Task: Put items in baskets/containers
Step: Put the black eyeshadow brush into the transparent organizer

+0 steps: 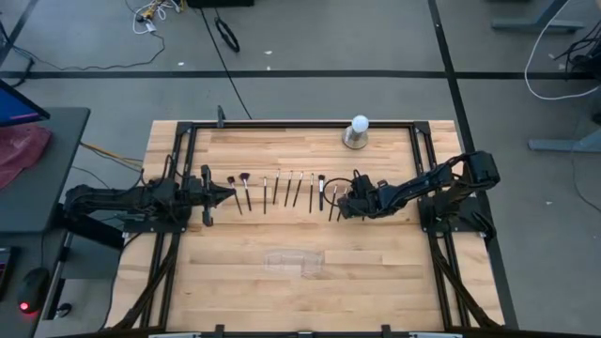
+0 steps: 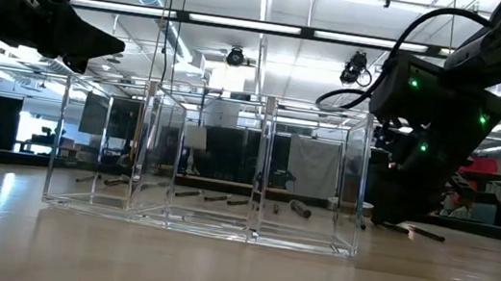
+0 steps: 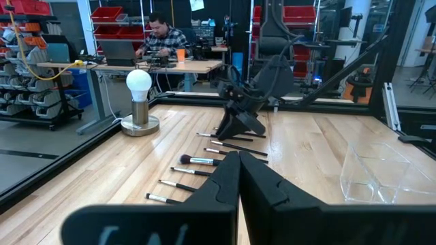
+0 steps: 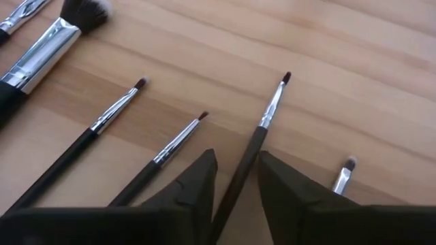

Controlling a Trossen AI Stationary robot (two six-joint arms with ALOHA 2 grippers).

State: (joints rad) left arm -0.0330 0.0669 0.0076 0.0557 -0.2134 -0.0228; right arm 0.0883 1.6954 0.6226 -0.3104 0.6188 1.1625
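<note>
- My right end effector is low at the row's right end, its fingers straddling one slim brush, not yet clamped.
- My left end effector waits closed at the row's left end.
- Clear tray sits near the bench's front, nothing in it that I can see.
- Other brushes lie in a row; white bulb lamp behind.

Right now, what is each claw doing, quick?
Left gripper: shut, empty, above the row's left end.
Right gripper: fingers either side of a slim dark-handled makeup brush; grip cannot be told.
</note>
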